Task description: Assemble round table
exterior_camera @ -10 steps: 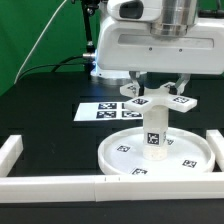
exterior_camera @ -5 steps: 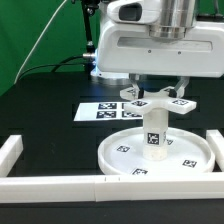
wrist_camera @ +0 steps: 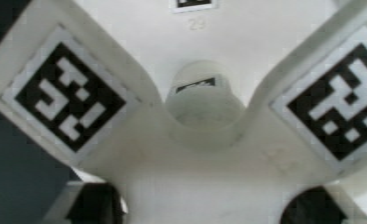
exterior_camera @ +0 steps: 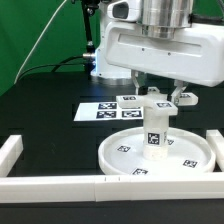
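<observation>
The large round disc [exterior_camera: 118,157] lies flat on the black table, tags facing up. The short leg [exterior_camera: 154,137] stands upright at its centre. The cross-shaped foot [exterior_camera: 160,101] sits on top of the leg, level, with my gripper [exterior_camera: 161,96] shut on it from above. In the wrist view the foot [wrist_camera: 206,150] fills the picture, two tagged arms spreading away from my gripper [wrist_camera: 206,202]. A dark finger [wrist_camera: 87,200] shows on either side of its hub. The joint between foot and leg is hidden.
The marker board [exterior_camera: 103,110] lies behind the disc on the exterior view's left. White border rails run along the front [exterior_camera: 50,183], the exterior view's left [exterior_camera: 9,152] and its right [exterior_camera: 216,141]. A green backdrop and cables are behind the arm's base.
My hand has turned about its vertical axis with the foot in it, so the foot's arms point differently. Its height over the leg looks the same; disc and leg have not moved.
</observation>
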